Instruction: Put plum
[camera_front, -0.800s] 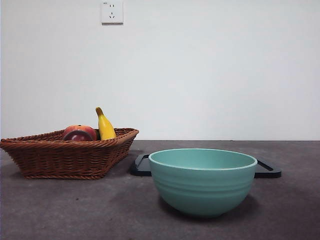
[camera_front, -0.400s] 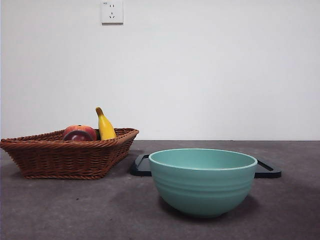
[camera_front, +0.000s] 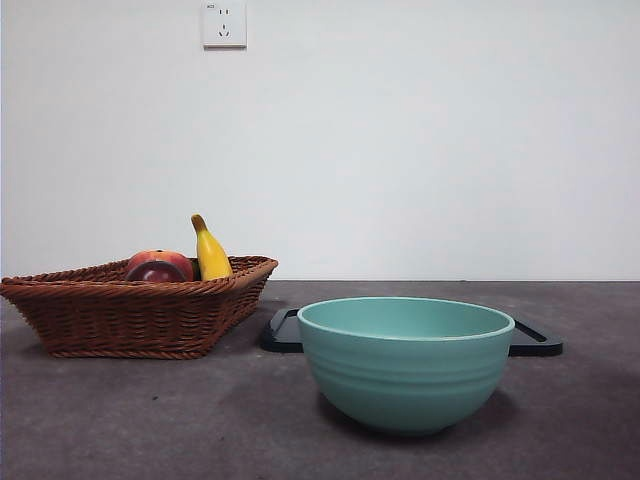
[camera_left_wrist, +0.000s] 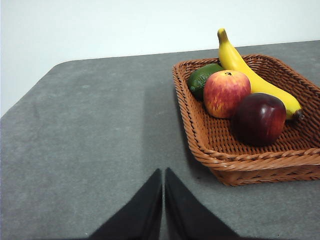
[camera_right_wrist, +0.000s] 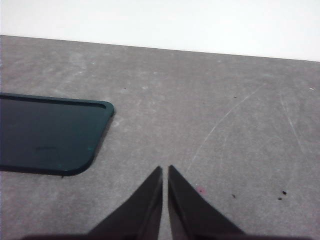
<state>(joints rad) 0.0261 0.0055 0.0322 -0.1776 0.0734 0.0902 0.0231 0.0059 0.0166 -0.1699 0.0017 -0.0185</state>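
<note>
- The plum (camera_left_wrist: 258, 118) is a dark maroon-purple round fruit with a glossy skin (one small highlight shows near its top).
- It lies whole inside the woven brown basket (camera_left_wrist: 235, 160), close to the near rim.
- The red-orange fruit (camera_left_wrist: 226, 93) sits just beside it at about 10 o'clock, and the banana (camera_left_wrist: 252, 75) runs behind it at 12 o'clock.
- From the front, only its top (camera_front: 156, 272) shows above the basket rim.

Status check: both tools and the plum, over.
Left tool shut, empty, short of the basket. Right tool shut, empty, beside the tray. Plum in basket, untouched. Path clear.
</note>
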